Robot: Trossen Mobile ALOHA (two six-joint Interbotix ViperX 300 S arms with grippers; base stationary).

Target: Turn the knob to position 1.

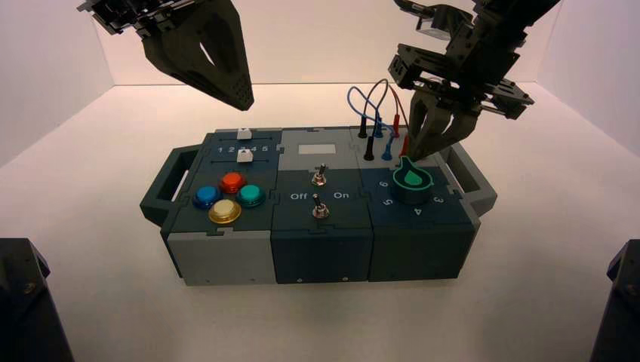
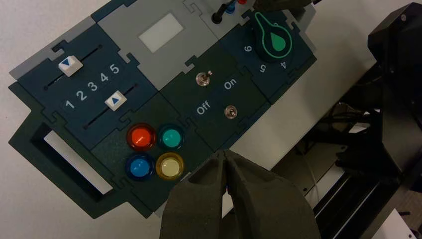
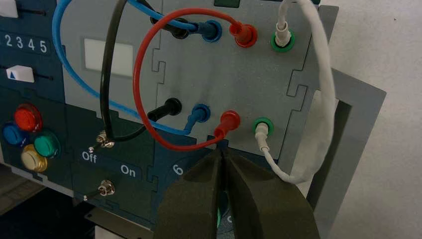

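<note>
The dark green teardrop knob (image 1: 413, 182) sits on the box's right front section, ringed by numbers. In the left wrist view the knob (image 2: 274, 40) points toward the wire sockets at the back, past the 6 mark. My right gripper (image 1: 413, 157) is shut, and its tips rest right at the end of the knob's pointer. In the right wrist view my right gripper (image 3: 222, 152) covers most of the knob (image 3: 218, 216), leaving only a green sliver in sight. My left gripper (image 1: 245, 98) is shut and empty, raised above the box's back left; it also shows in its own wrist view (image 2: 224, 153).
Looped blue, red, black and white wires (image 3: 144, 84) plug into sockets just behind the knob. Two metal toggles (image 1: 320, 176) stand mid-box. Coloured buttons (image 1: 229, 196) and two sliders (image 1: 244, 145) are on the left. Handles (image 1: 167, 181) stick out at both ends.
</note>
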